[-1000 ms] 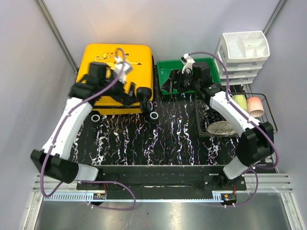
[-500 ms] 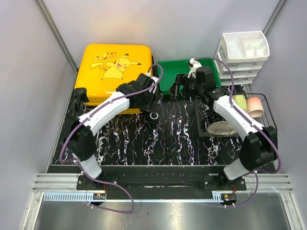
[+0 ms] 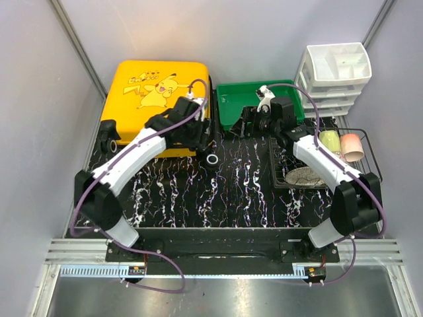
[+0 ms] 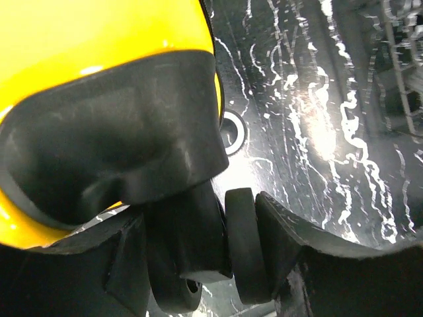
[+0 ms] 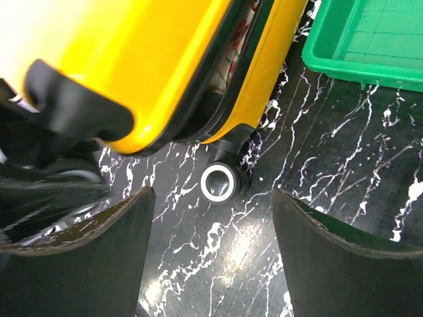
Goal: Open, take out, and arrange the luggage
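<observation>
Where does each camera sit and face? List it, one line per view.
Top external: overhead behind the bases, looking down at the table; left arm and right arm show.
Left wrist: over the luggage corner; left gripper flanks a black caster.
Right wrist: facing that corner and the green tray; right gripper frames it.
Shared: the ringed wheel on the table.

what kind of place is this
Likely a robot lab test cell: left arm and right arm bolted at the table edge, bare grey walls close around, and staged props like the luggage and green tray.

No legible lettering on the luggage [image 3: 153,84]
</observation>
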Controlling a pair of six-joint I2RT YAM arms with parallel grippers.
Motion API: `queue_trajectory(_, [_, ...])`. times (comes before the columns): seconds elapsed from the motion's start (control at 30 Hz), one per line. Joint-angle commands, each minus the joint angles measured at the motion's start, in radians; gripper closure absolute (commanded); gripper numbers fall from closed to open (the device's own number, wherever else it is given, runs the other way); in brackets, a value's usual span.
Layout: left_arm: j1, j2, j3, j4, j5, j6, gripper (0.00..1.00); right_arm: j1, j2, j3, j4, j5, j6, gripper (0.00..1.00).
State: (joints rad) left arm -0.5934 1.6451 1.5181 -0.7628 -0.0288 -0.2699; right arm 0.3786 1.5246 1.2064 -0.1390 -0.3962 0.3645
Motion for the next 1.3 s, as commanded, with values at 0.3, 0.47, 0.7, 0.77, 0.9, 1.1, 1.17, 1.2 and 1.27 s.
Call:
queue_trajectory(0.3, [0.178, -0.453, -0.039, 0.217, 0.244, 0.161, 1.0, 0.118, 0.262, 0.292, 0.237, -0.118, 0.111, 0.48])
queue_trajectory(0.47, [0.247, -0.504, -0.056, 0.191, 0.276, 0.173, 1.0, 0.213, 0.365, 0.465, 0.283, -0.131, 0.163, 0.48])
queue_trajectory(0.7, [0.322, -0.613, -0.111, 0.166, 0.242, 0.169, 0.04, 0.264, 0.454, 0.617, 0.449, -0.153, 0.269, 0.44])
queue_trajectory(0.77, [0.325, -0.66, -0.11, 0.171, 0.201, 0.217, 0.01, 0.275, 0.47, 0.639, 0.469, -0.158, 0.28, 0.43])
queue_trajectory(0.9, [0.323, -0.746, -0.131, 0.206, 0.078, 0.49, 0.01, 0.298, 0.508, 0.691, 0.501, -0.158, 0.298, 0.42])
queue_trajectory(1.1, [0.274, -0.703, -0.07, 0.208, -0.055, 0.724, 0.01, 0.342, 0.535, 0.735, 0.527, -0.159, 0.295, 0.41])
queue_trajectory(1.17, [0.218, -0.65, -0.003, 0.174, -0.091, 0.791, 0.01, 0.355, 0.551, 0.757, 0.53, -0.162, 0.297, 0.4])
queue_trajectory(1.2, [0.201, -0.637, 0.017, 0.157, -0.088, 0.814, 0.01, 0.359, 0.563, 0.783, 0.53, -0.162, 0.297, 0.4])
queue_trajectory(1.27, [0.187, -0.628, 0.046, 0.113, -0.039, 0.86, 0.01, 0.365, 0.577, 0.811, 0.53, -0.159, 0.295, 0.4])
